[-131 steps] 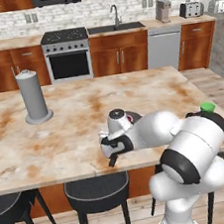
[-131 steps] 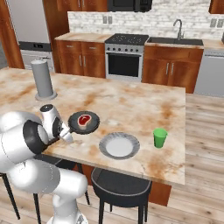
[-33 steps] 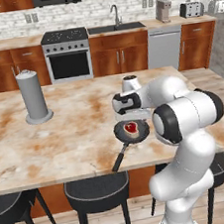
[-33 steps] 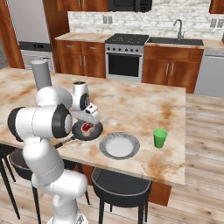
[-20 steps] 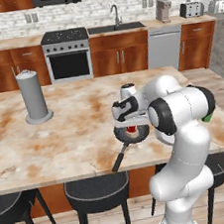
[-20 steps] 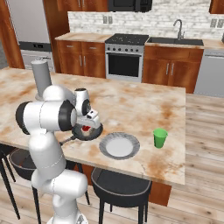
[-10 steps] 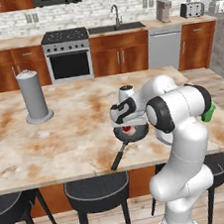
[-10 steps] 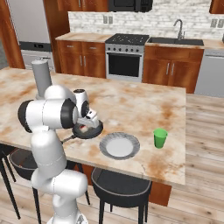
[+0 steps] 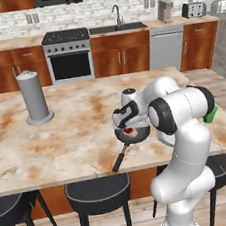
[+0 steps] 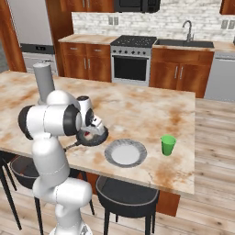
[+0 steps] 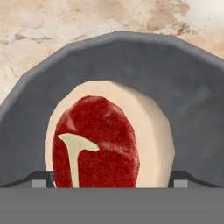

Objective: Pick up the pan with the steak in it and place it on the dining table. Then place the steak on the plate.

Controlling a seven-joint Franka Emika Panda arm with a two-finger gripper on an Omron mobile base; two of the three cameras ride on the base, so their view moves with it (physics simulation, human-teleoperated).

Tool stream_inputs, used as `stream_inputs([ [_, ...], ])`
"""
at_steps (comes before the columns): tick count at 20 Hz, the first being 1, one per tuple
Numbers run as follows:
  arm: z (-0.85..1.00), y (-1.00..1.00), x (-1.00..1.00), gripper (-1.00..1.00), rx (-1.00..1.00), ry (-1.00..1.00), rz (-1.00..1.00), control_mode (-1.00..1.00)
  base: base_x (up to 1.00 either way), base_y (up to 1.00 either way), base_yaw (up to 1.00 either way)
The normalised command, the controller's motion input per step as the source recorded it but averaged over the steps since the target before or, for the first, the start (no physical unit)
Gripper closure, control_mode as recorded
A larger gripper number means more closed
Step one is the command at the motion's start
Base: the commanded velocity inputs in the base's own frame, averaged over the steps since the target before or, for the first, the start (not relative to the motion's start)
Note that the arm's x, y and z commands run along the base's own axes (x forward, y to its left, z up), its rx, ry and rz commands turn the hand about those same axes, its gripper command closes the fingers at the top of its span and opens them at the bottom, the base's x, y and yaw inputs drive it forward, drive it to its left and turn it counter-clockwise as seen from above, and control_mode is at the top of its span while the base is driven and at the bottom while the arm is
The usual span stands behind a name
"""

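The black pan (image 9: 138, 136) rests on the marbled dining table (image 9: 62, 136) near its front edge, with its long handle (image 9: 119, 160) pointing toward the stools. In it lies the red steak (image 9: 129, 131), with a pale fat rim and a white bone mark. My gripper (image 9: 126, 125) hangs open just over the steak, pointing down. In the hand view the steak (image 11: 96, 140) sits close inside the pan (image 11: 188, 100), and a dark fingertip (image 11: 41, 177) stands at each side of it. The grey plate (image 10: 125, 152) lies just right of the pan (image 10: 94, 137) and holds nothing.
A tall grey canister (image 9: 35, 97) stands on the far left of the table. A green cup (image 10: 168, 144) sits right of the plate. Black stools (image 9: 97, 190) line the near edge. Stove, sink and counters run along the back wall.
The hand has come down closer over the steak, still open. The pan, the steak and the plate have stayed where they were.
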Motion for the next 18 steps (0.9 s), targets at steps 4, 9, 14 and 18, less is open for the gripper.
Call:
stream_inputs([
  [4, -0.07, 0.00, 0.00, 1.00, 0.00, 0.00, 0.00, -1.00, 0.00, 0.00, 0.00],
  [9, 0.08, 0.00, 0.00, 1.00, 0.02, -0.01, -0.01, -1.00, 0.00, 0.00, 0.00],
  [14, 0.46, -0.07, -0.02, 1.00, 0.04, -0.01, -0.06, -1.00, 0.00, 0.00, 0.00],
  [18, 0.52, -0.38, -0.15, 1.00, 0.01, 0.01, -0.12, -1.00, 0.00, 0.00, 0.00],
])
